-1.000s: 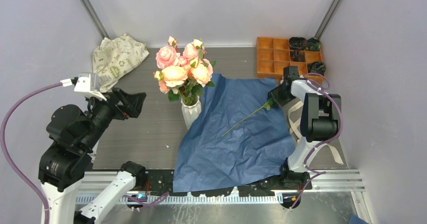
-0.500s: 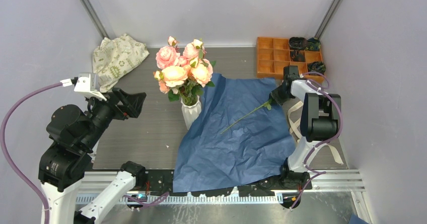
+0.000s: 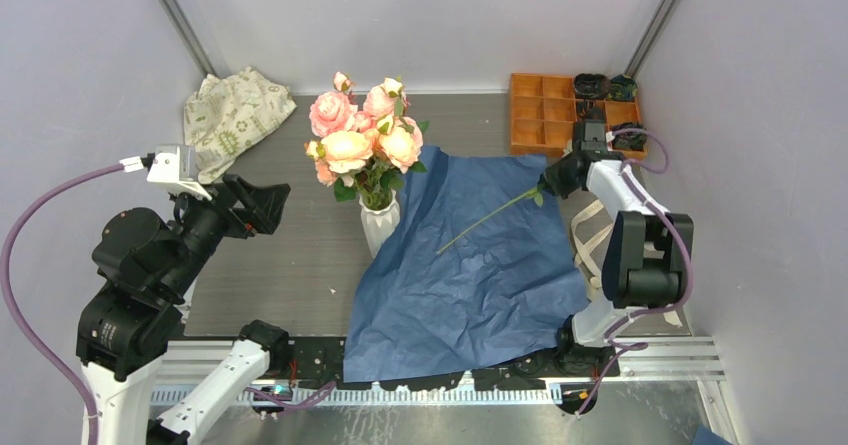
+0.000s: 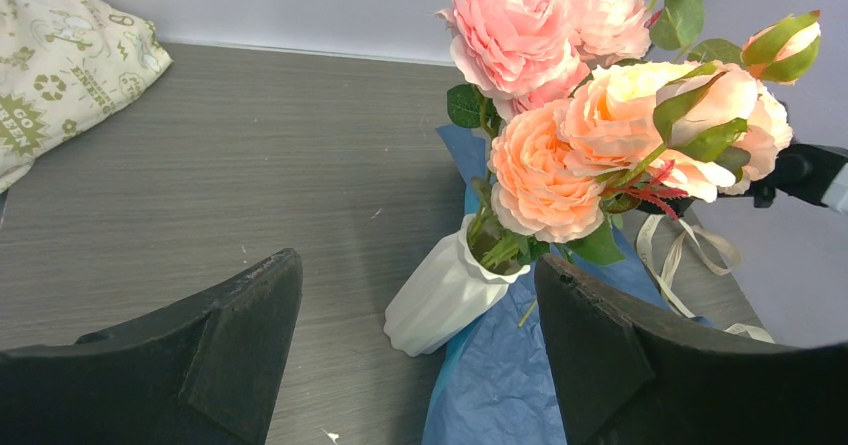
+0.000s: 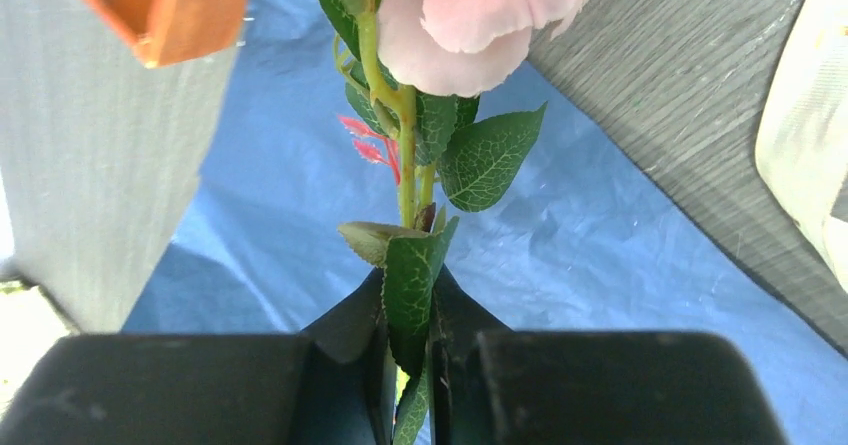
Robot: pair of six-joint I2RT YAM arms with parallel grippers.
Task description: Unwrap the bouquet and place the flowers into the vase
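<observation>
right gripper (image 5: 410, 350) clamped tight on a single rose stem (image 3: 490, 217) trailing across the blue wrapping paper (image 3: 470, 285). Its bloom (image 5: 470, 10) is cut off in the wrist view and hidden from the top. left gripper (image 4: 418, 275) wide open, empty, near the white vase (image 3: 379, 223) holding the other roses (image 3: 362, 137).

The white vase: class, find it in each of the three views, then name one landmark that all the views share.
Top external: the white vase stands left of centre, at the left edge of the blue paper.
Left wrist: the vase is at lower centre, leaning in the picture, with the paper under its right side.
Right wrist: not in it.
Shared landmark: the blue paper, which also fills the background of the right wrist view.
</observation>
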